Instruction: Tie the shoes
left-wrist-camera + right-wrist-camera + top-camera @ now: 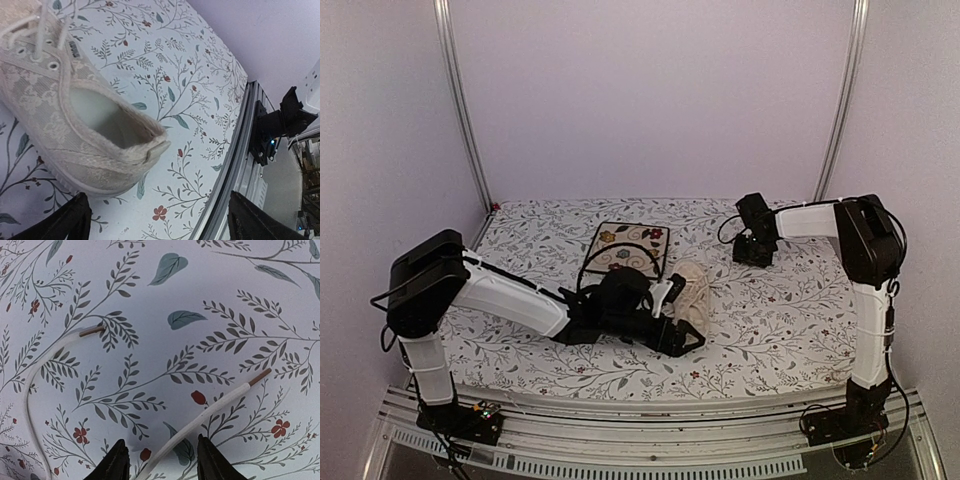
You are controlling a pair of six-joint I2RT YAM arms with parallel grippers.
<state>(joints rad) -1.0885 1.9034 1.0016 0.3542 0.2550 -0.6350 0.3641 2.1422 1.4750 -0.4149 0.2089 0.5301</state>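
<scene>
One cream sneaker (695, 285), one floral plate (620, 240), two lace tips (92, 331) (260, 376) and two robot arms (510, 295) (868, 300).

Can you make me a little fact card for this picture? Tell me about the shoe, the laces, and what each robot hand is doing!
shoe: cream, standing on the flowery tablecloth
laces: undone, two loose ends with brown tips lying flat on the cloth
left gripper: open, right by the shoe's heel, holding nothing
right gripper: open, above the lace ends, gripping nothing
plate: square and flowery, near the shoe
</scene>
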